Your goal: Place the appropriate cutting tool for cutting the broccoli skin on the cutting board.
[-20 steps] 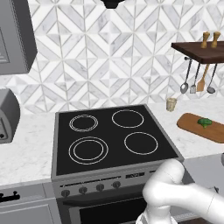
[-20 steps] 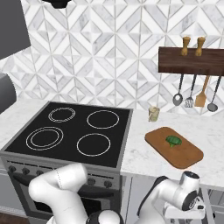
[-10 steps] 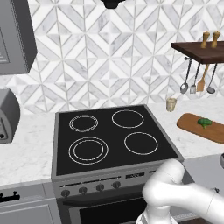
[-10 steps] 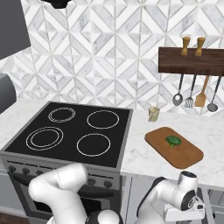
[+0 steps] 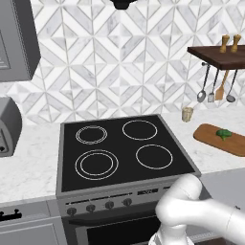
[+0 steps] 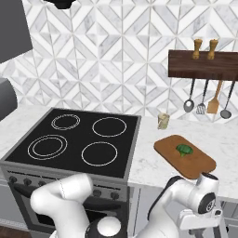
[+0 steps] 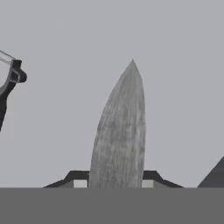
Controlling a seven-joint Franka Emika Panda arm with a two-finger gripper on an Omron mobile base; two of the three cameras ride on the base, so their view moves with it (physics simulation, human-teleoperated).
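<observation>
The reddish-brown cutting board [image 6: 200, 165] [image 5: 213, 136] lies on the marble counter right of the stove. The small dark-green broccoli [image 6: 184, 149] [image 5: 223, 134] rests on it. In the hand view a grey pointed knife blade [image 7: 120, 135] rises between the two dark fingertips, and my gripper [image 7: 116, 181] is open around it against a plain grey surface. A dark and clear tool [image 7: 11, 76], possibly a peeler, shows at the left edge of that view. My wrist [image 6: 207, 200] hangs low in front of the counter, below the board.
The black four-ring stove [image 6: 79, 139] fills the counter's middle. A small cup [image 6: 162, 121] stands by the wall. A dark wall shelf [image 6: 202, 65] carries two shakers, with several utensils [image 6: 207, 100] hanging under it. A grey appliance [image 5: 7, 127] sits at the far left.
The wrist low in the right base view has drifted slightly to the right. The board, broccoli and stove have not moved.
</observation>
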